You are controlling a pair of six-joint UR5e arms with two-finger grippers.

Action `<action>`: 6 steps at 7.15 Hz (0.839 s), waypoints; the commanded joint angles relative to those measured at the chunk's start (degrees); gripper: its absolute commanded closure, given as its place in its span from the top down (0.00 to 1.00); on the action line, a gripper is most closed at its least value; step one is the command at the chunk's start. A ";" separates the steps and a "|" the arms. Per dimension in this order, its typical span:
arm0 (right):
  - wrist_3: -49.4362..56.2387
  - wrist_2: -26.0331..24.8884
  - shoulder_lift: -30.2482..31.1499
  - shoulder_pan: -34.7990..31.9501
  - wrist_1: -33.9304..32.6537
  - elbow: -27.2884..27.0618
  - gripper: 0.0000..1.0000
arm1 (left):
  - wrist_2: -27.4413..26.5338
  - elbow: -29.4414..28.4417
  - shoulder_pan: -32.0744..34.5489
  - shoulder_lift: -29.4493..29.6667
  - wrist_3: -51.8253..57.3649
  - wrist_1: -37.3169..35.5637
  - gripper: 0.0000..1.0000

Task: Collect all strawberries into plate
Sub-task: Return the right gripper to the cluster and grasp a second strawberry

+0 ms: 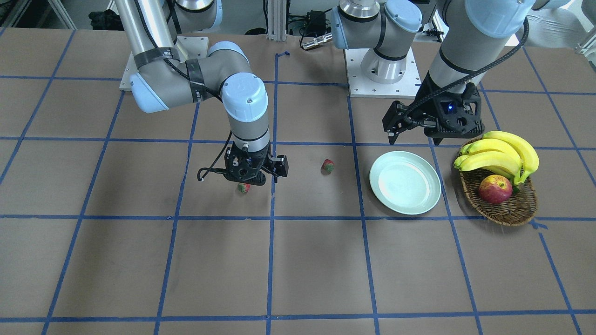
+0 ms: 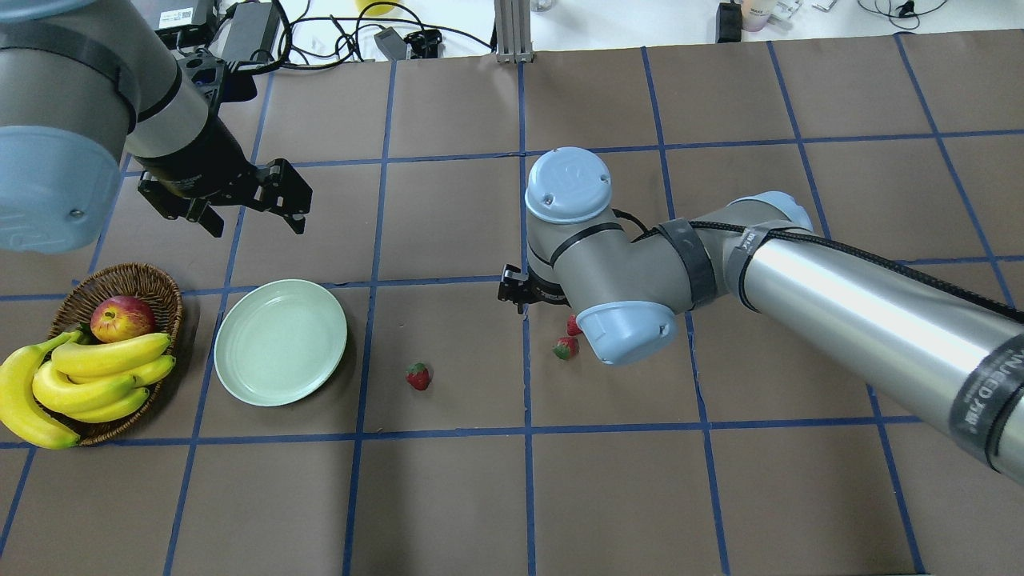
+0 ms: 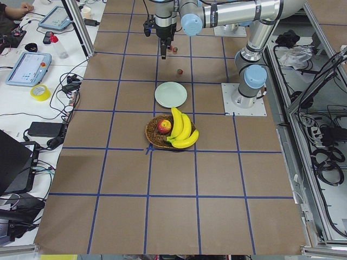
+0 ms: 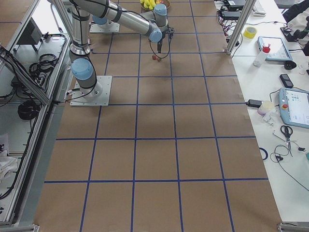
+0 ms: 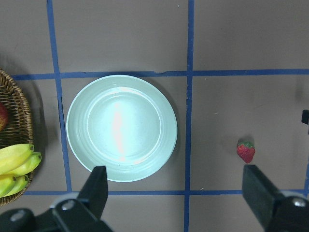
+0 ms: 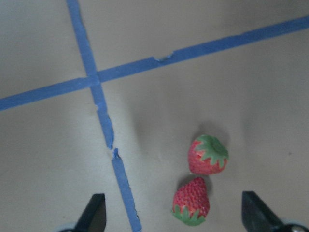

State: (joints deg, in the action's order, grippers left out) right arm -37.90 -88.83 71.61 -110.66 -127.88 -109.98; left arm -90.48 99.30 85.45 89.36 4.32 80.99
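Three strawberries lie on the brown table. One strawberry [image 2: 418, 376] [image 1: 328, 166] [image 5: 245, 151] lies alone, right of the plate in the overhead view. Two more [image 6: 207, 154] [image 6: 191, 200] lie touching each other [image 2: 566, 348] beneath my right gripper [image 6: 175, 215] [image 1: 251, 181]. That gripper is open and points down above the pair, holding nothing. The mint-green plate [image 2: 280, 342] [image 1: 405, 182] [image 5: 121, 128] holds nothing. My left gripper [image 5: 176, 193] [image 1: 393, 135] [image 2: 256, 220] is open, hovering high behind the plate.
A brown wicker basket [image 1: 512, 211] [image 2: 120, 280] with bananas [image 1: 500, 156] and a red-yellow apple [image 1: 495, 189] stands beside the plate, on its side away from the strawberries. Blue tape lines grid the table. The arm bases [image 1: 382, 70] stand at the table's robot side.
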 commanded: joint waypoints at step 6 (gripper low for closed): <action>-12.73 0.68 -2.62 0.36 -0.79 -3.05 0.43 | -0.22 0.19 -0.11 0.28 1.82 -0.12 1.00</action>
State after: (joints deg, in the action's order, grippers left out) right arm -50.65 -88.23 69.54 -110.30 -128.23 -112.99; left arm -90.79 99.49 85.41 89.41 4.95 80.97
